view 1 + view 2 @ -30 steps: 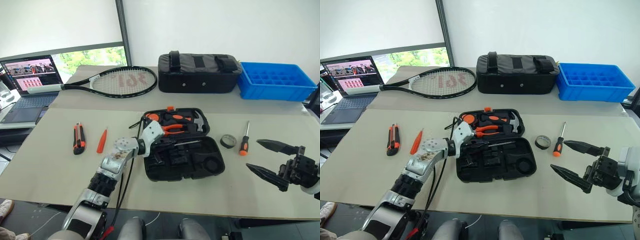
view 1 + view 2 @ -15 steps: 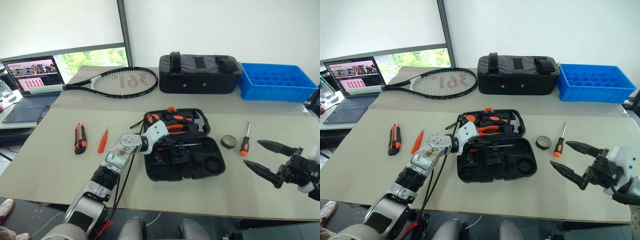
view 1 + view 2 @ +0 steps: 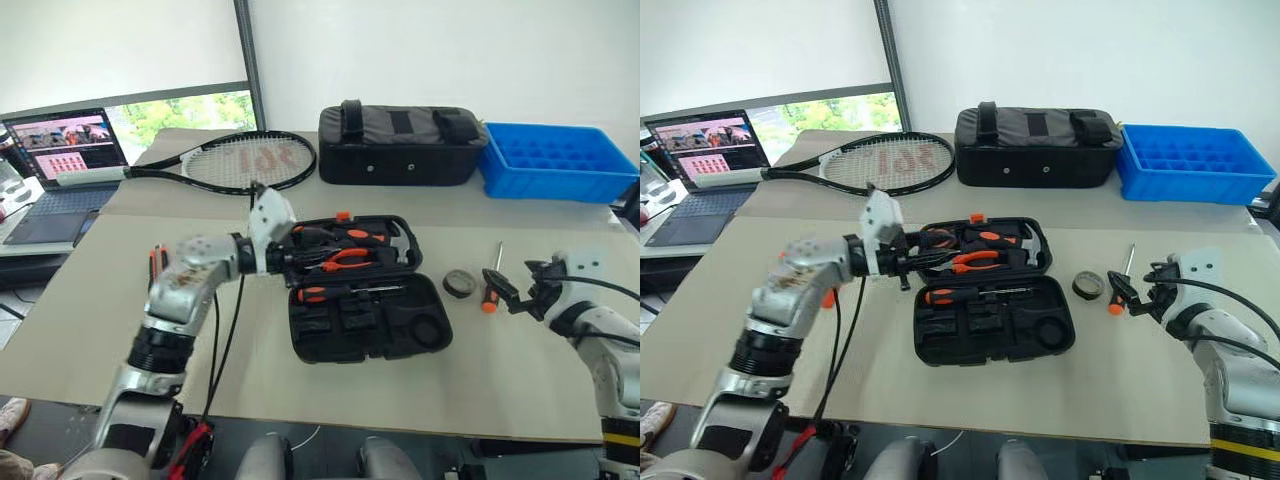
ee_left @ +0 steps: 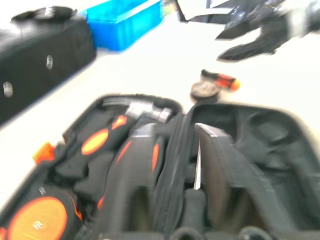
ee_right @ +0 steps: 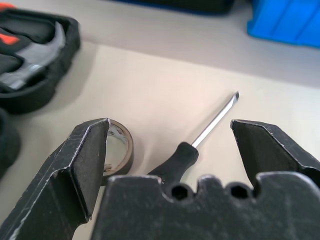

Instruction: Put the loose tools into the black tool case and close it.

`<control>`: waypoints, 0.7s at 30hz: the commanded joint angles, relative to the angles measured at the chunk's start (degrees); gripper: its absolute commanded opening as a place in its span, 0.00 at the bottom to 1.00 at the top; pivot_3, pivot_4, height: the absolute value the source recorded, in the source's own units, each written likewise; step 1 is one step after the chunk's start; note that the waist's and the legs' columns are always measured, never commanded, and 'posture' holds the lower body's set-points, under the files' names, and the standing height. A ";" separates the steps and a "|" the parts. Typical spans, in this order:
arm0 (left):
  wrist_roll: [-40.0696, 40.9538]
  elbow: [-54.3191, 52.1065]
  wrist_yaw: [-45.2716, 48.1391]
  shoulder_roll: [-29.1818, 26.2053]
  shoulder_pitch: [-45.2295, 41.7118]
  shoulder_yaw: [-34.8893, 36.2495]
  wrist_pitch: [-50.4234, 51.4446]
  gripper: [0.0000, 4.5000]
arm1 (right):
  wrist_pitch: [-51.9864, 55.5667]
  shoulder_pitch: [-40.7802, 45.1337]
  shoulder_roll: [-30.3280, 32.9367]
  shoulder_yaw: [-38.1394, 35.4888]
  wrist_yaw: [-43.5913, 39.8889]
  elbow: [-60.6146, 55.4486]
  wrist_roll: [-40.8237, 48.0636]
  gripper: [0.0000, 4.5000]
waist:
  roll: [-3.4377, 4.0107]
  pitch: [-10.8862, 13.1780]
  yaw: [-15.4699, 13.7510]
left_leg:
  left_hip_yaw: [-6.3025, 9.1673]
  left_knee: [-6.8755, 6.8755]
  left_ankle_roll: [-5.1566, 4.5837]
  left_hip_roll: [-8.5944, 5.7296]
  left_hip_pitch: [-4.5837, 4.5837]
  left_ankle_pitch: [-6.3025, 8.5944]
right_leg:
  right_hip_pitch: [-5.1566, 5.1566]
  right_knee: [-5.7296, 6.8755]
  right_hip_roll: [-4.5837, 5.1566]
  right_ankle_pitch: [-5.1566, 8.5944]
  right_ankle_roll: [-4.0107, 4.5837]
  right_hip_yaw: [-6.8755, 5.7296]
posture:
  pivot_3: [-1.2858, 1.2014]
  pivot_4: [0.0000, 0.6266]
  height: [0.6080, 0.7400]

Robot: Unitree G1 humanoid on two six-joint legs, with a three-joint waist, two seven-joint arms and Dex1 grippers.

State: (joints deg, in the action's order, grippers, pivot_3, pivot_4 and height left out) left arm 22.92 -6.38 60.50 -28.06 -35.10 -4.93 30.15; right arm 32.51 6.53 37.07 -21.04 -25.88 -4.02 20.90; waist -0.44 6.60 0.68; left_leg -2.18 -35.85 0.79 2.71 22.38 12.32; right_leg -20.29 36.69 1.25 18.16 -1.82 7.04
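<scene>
The black tool case [image 3: 365, 300] lies open below your left gripper [image 3: 908, 262], fingers parted, while your right gripper [image 5: 170, 145] gapes over the screwdriver [image 5: 197, 142].

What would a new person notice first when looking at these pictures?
The open black tool case in the middle of the table, with orange-handled tools in its recesses, draws the eye first. The left gripper hovers over its left end, while the open right gripper is lined up on a screwdriver lying beside a small tape roll to the right of the case.
</scene>
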 commanded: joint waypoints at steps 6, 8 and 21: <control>8.78 -9.43 10.87 -12.13 -0.91 0.91 7.92 0.99 | 9.69 -0.71 -2.20 -0.01 5.35 -6.38 0.70 1.00 | 0.02 0.04 0.46 | 0.03 0.01 0.00 0.03 -0.02 0.00 | -0.03 0.04 -0.03 0.06 -0.03 -0.01 | 0.52 0.24 0.76; 9.24 -9.80 11.67 -13.32 -1.05 0.65 8.28 0.99 | 10.96 -1.09 -2.44 -0.33 6.03 -7.00 0.67 1.00 | 0.01 0.09 0.58 | 0.03 0.01 0.00 0.03 -0.04 0.00 | -0.02 0.04 -0.04 0.12 -0.11 0.01 | 0.52 0.24 0.76; 8.85 -10.46 12.96 -17.39 -2.47 0.02 7.02 1.00 | 11.60 -0.06 -3.31 2.08 7.18 -4.96 -0.80 0.55 | -0.04 0.14 0.81 | 0.03 0.02 0.00 0.03 -0.03 0.00 | -0.04 0.03 -0.04 0.20 -0.21 0.01 | 0.52 0.24 0.76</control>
State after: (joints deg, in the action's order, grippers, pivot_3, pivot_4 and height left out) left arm 31.55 -15.02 73.46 -44.70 -36.21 -5.66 37.68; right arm 44.12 5.59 33.54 -18.51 -19.29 -8.41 20.78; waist -0.48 6.74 1.49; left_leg -2.15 -35.83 0.79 2.74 22.35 12.32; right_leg -20.34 36.72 1.21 18.36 -2.02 7.05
